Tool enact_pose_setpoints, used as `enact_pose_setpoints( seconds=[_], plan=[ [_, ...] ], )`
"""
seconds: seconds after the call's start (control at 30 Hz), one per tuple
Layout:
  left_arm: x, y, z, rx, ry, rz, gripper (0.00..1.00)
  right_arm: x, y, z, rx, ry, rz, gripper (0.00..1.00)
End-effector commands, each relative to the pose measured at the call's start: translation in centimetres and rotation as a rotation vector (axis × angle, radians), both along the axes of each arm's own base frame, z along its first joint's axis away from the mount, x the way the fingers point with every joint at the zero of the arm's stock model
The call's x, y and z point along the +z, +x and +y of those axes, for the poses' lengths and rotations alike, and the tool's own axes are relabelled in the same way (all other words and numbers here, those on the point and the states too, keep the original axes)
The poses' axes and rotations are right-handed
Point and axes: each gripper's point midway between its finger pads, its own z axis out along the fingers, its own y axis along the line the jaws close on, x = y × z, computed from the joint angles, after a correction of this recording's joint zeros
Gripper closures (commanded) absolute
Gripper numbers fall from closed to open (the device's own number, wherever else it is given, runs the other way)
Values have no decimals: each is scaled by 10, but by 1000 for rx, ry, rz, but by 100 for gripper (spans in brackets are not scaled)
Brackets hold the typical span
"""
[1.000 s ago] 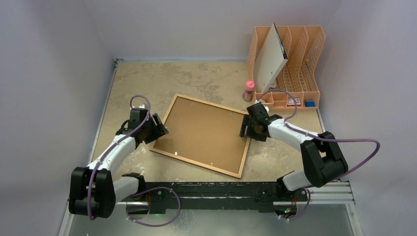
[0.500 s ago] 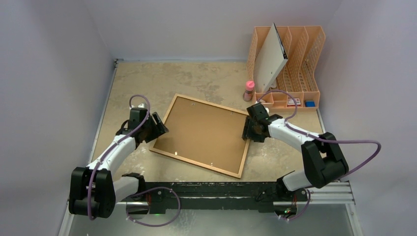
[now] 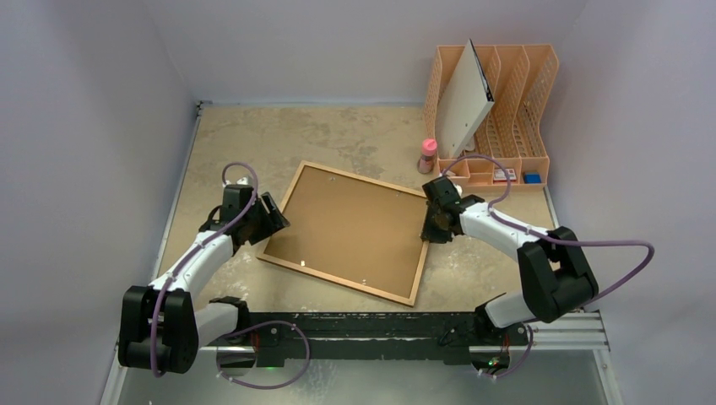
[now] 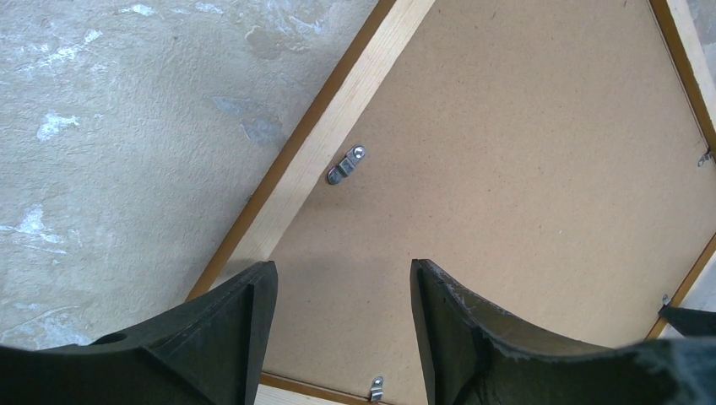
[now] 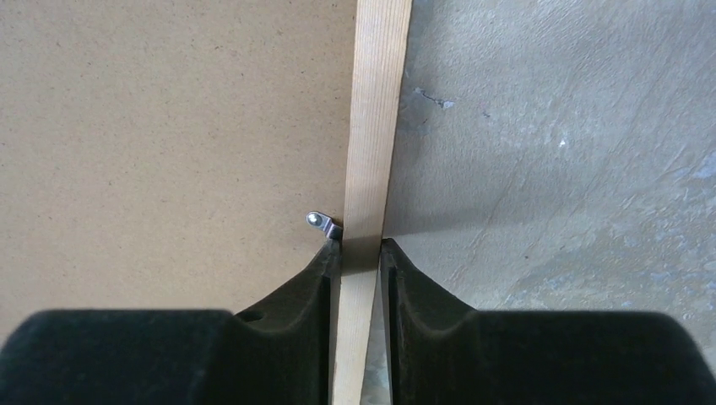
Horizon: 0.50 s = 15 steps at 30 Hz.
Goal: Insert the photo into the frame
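Centrally, the thin pale-wood frame [image 3: 336,280] lies back-up on the mottled, stone-like table [image 3: 253,135], filled by a smooth brown fibreboard backing [image 3: 350,228]. The right gripper [image 5: 361,253] pinches its right rail beside a small metal clip [image 5: 321,222]. The left gripper [image 4: 342,287] hangs spread above the left rail, with bare table beyond.

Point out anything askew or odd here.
The frame lies back-up and skewed to the table edges. A white board leans diagonally across the orange file rack. Nothing looks spilled or damaged.
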Motion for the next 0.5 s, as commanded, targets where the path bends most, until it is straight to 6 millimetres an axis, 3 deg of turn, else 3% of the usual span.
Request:
enact_pose_setpoints(
  seconds=[0.0, 0.03, 0.13, 0.2, 0.37, 0.47],
  plan=[
    [14, 14, 1, 15, 1, -59, 39, 3, -9, -16, -62, -60, 32, 76],
    [15, 14, 1, 20, 4, -63, 39, 9, -5, -15, -66, -57, 11, 72],
    [21, 20, 4, 39, 10, -81, 39, 31, 5, -14, -97, -32, -63, 48],
    [25, 24, 6, 54, 13, -91, 39, 47, 11, -12, -111, -6, -120, 39],
    [30, 36, 13, 114, 30, -125, 37, 76, 30, -4, -87, 44, -240, 34],
    [28, 43, 19, 151, 48, -145, 37, 82, 39, 14, 8, 109, -267, 34]
  ],
)
